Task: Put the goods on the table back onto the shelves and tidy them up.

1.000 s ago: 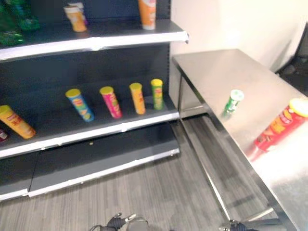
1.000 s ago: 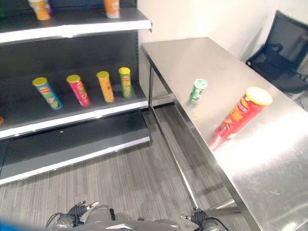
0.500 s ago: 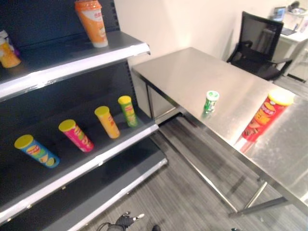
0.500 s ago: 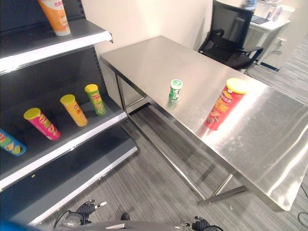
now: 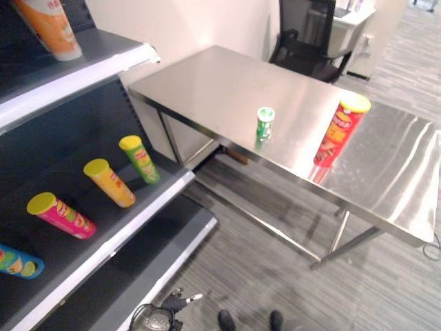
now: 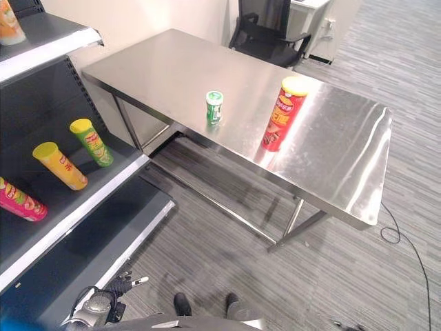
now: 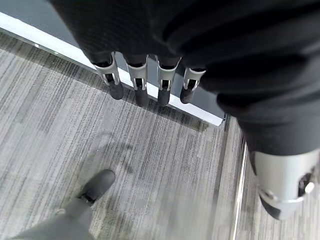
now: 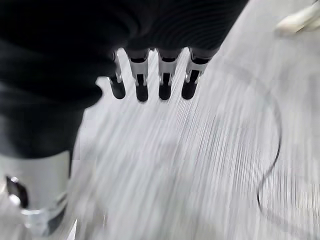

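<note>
Tabletop [image 6: 331, 152]: brushed steel, glossy, reflective. Shelves [image 5: 103, 241]: matt dark metal, bright edge strip. Floor [image 6: 275, 289]: grey, ribbed, carpet-like. Red can [image 6: 282, 114]: glossy, yellow plastic lid.

We find a steel table [image 6: 344, 165] standing on grey striped carpet [image 6: 227, 269], carrying a small green can [image 6: 214, 107] and a tall red tube [image 6: 282, 114], both upright and near each other. Beside it, the dark shelving [image 5: 117, 227] holds pink [image 5: 60, 215], yellow [image 5: 109, 183] and green [image 5: 140, 158] tubes on its middle shelf, with a blue tube [image 5: 17, 261] at the view's edge. An orange cup [image 5: 47, 29] stands on the upper shelf.
</note>
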Robot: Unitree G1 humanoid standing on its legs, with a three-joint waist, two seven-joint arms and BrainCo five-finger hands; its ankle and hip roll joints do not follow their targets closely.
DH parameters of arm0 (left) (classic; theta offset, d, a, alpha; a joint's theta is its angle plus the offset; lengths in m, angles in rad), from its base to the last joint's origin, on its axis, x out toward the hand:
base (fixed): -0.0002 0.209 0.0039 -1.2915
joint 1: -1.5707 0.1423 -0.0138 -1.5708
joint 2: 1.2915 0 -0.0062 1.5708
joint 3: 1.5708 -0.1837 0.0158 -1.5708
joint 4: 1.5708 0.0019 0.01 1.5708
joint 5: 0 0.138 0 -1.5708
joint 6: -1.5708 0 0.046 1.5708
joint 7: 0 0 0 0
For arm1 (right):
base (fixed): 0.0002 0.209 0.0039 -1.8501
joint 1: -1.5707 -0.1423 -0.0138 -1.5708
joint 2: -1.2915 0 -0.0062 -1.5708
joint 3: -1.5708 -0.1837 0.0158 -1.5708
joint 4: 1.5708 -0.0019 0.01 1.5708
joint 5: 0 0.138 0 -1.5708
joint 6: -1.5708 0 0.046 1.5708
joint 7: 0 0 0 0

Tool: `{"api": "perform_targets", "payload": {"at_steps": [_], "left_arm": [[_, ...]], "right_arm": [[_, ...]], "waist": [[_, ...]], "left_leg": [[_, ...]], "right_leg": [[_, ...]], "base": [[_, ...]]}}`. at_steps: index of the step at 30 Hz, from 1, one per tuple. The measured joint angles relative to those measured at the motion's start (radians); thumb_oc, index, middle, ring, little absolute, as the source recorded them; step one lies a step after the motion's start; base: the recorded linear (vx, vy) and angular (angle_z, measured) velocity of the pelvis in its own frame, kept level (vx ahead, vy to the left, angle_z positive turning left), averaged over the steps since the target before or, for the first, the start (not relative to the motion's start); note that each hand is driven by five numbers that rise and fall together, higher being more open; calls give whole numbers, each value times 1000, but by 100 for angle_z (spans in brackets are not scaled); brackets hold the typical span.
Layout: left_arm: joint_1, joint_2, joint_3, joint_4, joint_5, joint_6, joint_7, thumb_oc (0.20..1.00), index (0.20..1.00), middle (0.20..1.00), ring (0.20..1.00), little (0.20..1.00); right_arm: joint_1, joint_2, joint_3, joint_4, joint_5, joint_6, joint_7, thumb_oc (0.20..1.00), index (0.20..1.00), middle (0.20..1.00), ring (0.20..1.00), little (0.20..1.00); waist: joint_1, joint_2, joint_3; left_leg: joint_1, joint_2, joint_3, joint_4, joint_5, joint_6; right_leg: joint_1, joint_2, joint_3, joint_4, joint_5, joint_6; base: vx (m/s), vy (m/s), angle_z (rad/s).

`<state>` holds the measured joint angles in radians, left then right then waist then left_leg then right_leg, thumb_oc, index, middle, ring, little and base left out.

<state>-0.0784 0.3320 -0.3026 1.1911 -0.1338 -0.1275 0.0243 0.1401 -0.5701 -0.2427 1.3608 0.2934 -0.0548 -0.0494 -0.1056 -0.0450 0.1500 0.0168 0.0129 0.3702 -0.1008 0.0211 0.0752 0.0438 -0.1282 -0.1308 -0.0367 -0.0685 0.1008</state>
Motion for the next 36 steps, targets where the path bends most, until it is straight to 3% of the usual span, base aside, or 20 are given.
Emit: {"api": "perform_targets", "payload": {"at_steps": [1, 2, 4, 9, 11, 13, 14, 15, 16, 20, 24, 25, 26, 28, 36], "left_arm": [[6, 9, 8, 0, 0, 1, -4, 1000, 1000, 1000, 1000, 1000], [17, 17, 16, 0, 0, 2, -7, 1000, 1000, 1000, 1000, 1000], [37, 18, 16, 0, 1, 3, -10, 1000, 1000, 1000, 1000, 1000], [79, -24, 15, -11, 13, 2, -12, 1000, 1000, 1000, 1000, 1000], [94, -36, 17, -43, 28, 0, -11, 1000, 1000, 1000, 1000, 1000], [114, -37, 47, -90, 29, 0, -10, 1000, 1000, 1000, 1000, 1000], [142, -36, 76, -119, 29, -1, -10, 1000, 1000, 1000, 1000, 1000], [162, -41, 83, -116, 28, 3, -12, 1000, 1000, 1000, 1000, 1000], [167, -47, 74, -114, 28, 8, -22, 1000, 1000, 1000, 1000, 1000], [202, -49, 56, -159, 21, 7, -41, 1000, 1000, 1000, 1000, 1000], [201, -49, 53, -160, 19, 6, -45, 1000, 1000, 1000, 1000, 1000], [208, -44, 53, -150, 19, 9, -49, 1000, 1000, 1000, 1000, 1000], [203, -42, 52, -124, 18, 7, -50, 1000, 1000, 1000, 1000, 1000], [200, -43, 39, -114, 17, 9, -50, 1000, 1000, 1000, 1000, 1000], [196, -54, 32, -117, -20, 6, -50, 1000, 1000, 1000, 1000, 1000]], "right_arm": [[18, -34, -51, 5, 12, 0, -1, 1000, 1000, 1000, 1000, 1000], [24, -76, -98, 30, 35, 1, -7, 1000, 1000, 1000, 1000, 1000], [73, -159, -178, 24, 69, -1, -29, 1000, 1000, 1000, 1000, 1000], [123, -275, -321, -104, 81, -5, -65, 1000, 1000, 1000, 1000, 1000], [162, -276, -368, -314, 80, -49, -107, 1000, 1000, 1000, 1000, 1000], [195, -293, -383, -644, 55, -41, -139, 1000, 1000, 1000, 1000, 1000], [219, -319, -386, -915, 9, -57, -162, 1000, 1000, 1000, 1000, 1000], [151, -415, -340, -1094, -61, -93, -165, 1000, 1000, 1000, 1000, 1000], [55, -484, -287, -1135, -81, -115, -169, 1000, 1000, 1000, 1000, 1000], [-125, -517, -26, -1238, -100, -147, -108, 1000, 1000, 1000, 1000, 1000], [-147, -528, 30, -1234, -123, -168, -65, 1000, 1000, 1000, 1000, 1000], [-176, -528, 38, -1206, -138, -169, -47, 1000, 1000, 1000, 1000, 1000], [-250, -526, 148, -1044, -135, -164, 12, 1000, 1000, 1000, 1000, 1000], [-370, -532, 301, -954, -137, -148, 27, 1000, 1000, 1000, 1000, 1000], [-418, -531, 332, -870, -137, -131, 42, 1000, 1000, 1000, 1000, 1000]], "waist": [[0, -15, -5], [-1, -31, -14], [-12, -55, -41], [-35, -49, -70], [-57, -36, -77], [-68, -27, -83], [-80, -18, -89], [-74, -16, -97], [-37, -24, -106], [8, -33, -117], [38, -37, -116], [69, -35, -116], [54, -40, -105], [46, -34, -100], [65, -6, -78]], "left_leg": [[2, -3, 0, 0, 0, -1], [4, -4, 0, 0, 2, -8], [5, -3, -20, 0, 6, -30], [27, 26, -31, 0, 17, -59], [33, 25, -49, 0, 16, -60], [40, 29, -54, 0, 15, -68], [45, 28, -55, 0, 13, -72], [40, 30, -57, 0, 13, -77], [39, 33, -60, 0, 19, -80], [25, 32, -97, 0, 38, -70], [19, 28, -117, 1, 43, -67], [17, 16, -132, 0, 42, -67], [20, 11, -140, 1, 44, -64], [27, 13, -143, 1, 44, -65], [18, 9, -185, 1, 50, -64]], "right_leg": [[17, -15, 0, -35, 3, 3], [30, -25, -2, -58, 23, 29], [37, -21, -2, -67, 83, 39], [60, 19, -7, -64, 83, 28], [70, 24, -14, -62, 84, 28], [86, 22, -19, -67, 75, 26], [86, 20, -20, -67, 73, 25], [87, 21, -21, -67, 69, 26], [82, 24, -21, -67, 67, 28], [88, 29, -52, -67, 70, 22], [96, 28, -73, -67, 70, 20], [98, 19, -85, -67, 65, 20], [106, 15, -93, -67, 66, 21], [117, 17, -96, -67, 65, 22], [126, 20, -139, -67, 55, 18]], "base": [[69, -34, -4], [83, -40, -3], [74, -54, 18], [39, -70, 3], [7, -69, 9], [6, -89, 9], [-13, -83, 6], [-35, -102, 8], [-36, -110, 11], [-25, -71, 22], [-9, -29, 24], [-30, -79, 26], [-21, -67, 24], [-10, -45, 8], [8, -31, 15]]}}
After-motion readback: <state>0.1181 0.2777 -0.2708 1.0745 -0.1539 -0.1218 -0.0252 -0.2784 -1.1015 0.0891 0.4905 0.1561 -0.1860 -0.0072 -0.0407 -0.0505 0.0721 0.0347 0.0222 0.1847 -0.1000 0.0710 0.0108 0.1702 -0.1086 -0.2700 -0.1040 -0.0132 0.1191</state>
